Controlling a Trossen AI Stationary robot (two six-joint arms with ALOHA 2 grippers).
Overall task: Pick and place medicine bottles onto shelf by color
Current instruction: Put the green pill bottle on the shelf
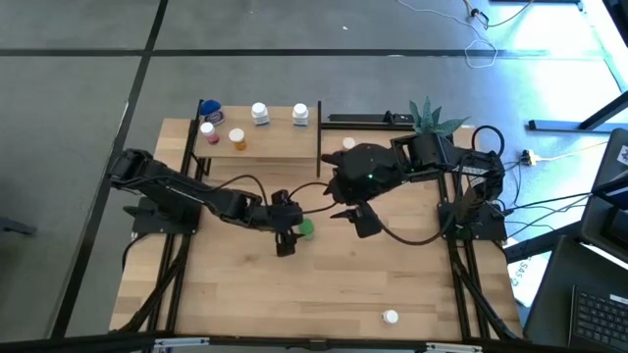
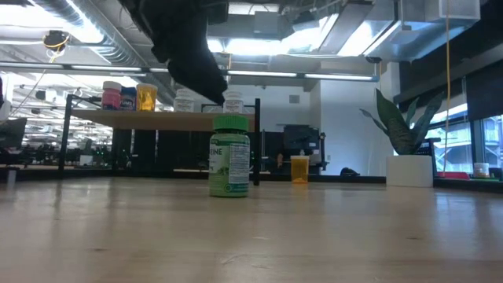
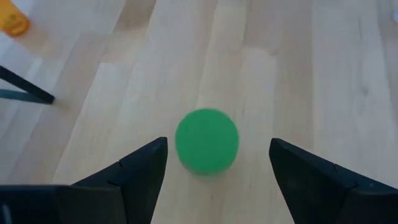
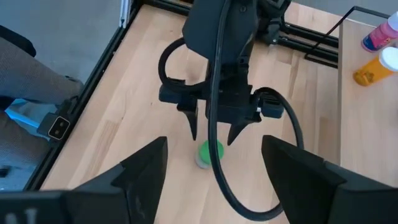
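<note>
The green bottle (image 1: 305,228) is standing upright on the wooden table (image 1: 392,284), out in front of the shelf (image 1: 265,145), with its long axis vertical. The left gripper (image 1: 288,231) is hanging directly above it, fingers spread and grasping nothing, the green cap sitting between them. The right gripper (image 1: 345,213) is hovering well above and off to the side of the bottle, also spread and empty, so the left arm is nearer. An open room is lying behind the shelf.

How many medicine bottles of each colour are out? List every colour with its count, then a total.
white bottles: 2
orange bottles: 2
blue bottles: 1
pink bottles: 1
green bottles: 1
white-capped bottle, body colour hidden from above: 1
Total: 8
</note>
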